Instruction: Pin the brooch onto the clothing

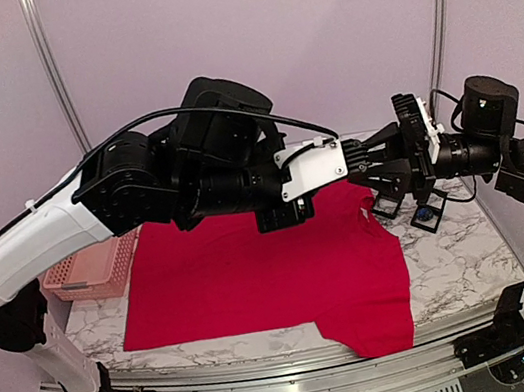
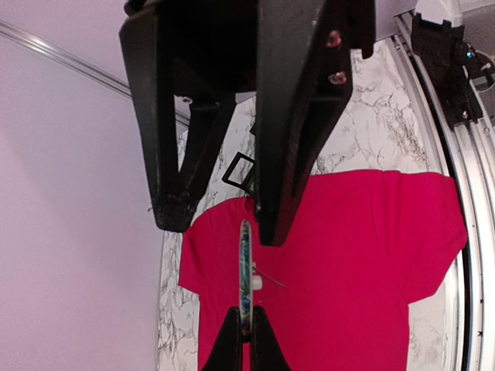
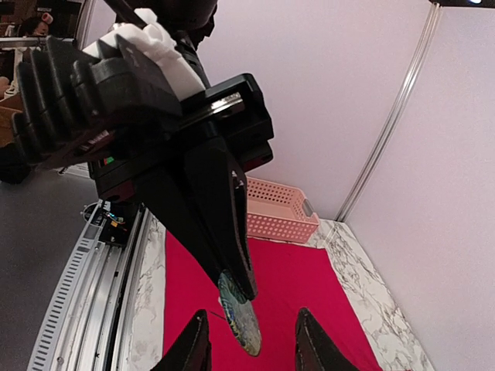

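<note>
Brooch: a round disc with a blue-green face, up in the air between the two hands, well above the cloth; edge-on in the left wrist view, its thin pin sticking out to one side.
Left hand: pinching the brooch by its lower rim; in the left wrist view two dark tips sit against both faces.
Right hand: part open; one fingertip is just beside the top of the disc, whether touching I cannot tell; it grips nothing.
Clothing: the red T-shirt lies flat on the marble bench, below both hands; pink basket just beside its far left corner.
Step in hand (judged): hand meets hand over the shirt, to pass or re-seat the brooch so the pin is free; nothing pinned yet, task early.
To do it well: close the right hand slowly on the rim, clear of pin and clasp; the left hand lets go only once the disc is seen held on both sides; no twisting while both grip.
Next call: lower over a flat stretch of the chest, pin at a shallow slant, so it takes in a small fold and comes out again.
Risk: the disc is thin and looks smooth — it may pivot or drop; soft cloth will likely bunch under the point, so the free hand should press it down nearby.
</note>
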Motion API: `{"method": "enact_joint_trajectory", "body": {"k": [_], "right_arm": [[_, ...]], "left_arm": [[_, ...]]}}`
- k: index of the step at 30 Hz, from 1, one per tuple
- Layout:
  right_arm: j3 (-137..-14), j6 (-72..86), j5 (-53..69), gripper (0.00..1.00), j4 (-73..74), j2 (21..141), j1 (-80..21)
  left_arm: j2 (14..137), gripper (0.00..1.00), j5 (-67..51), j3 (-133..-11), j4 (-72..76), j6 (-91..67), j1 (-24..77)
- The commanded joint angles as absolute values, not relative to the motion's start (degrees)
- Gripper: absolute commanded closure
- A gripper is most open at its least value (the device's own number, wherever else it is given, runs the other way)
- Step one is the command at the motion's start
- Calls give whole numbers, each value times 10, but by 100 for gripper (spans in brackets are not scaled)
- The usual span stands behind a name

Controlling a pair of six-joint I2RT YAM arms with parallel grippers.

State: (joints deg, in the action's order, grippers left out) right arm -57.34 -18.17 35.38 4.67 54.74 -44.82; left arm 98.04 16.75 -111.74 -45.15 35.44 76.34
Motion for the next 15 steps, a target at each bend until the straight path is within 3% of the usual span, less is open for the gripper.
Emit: {"method": "enact_joint_trajectory", "body": {"k": [1,3,7,15], "right_arm": [[-560,-198,394,62,63,545,-446],[-554,-202,387,62,57,538,-446],[-555,-192,368,77,41,546,-446],[-556,-193,374,93,30,567,-446]], "left_arm": [[964,100,172,-1119,-444,345,774],[964,100,169,-1119,-445,345,774],[966,100,155,-1120,-450,352,777],[963,100,148,-1119,-461,350,779]]}}
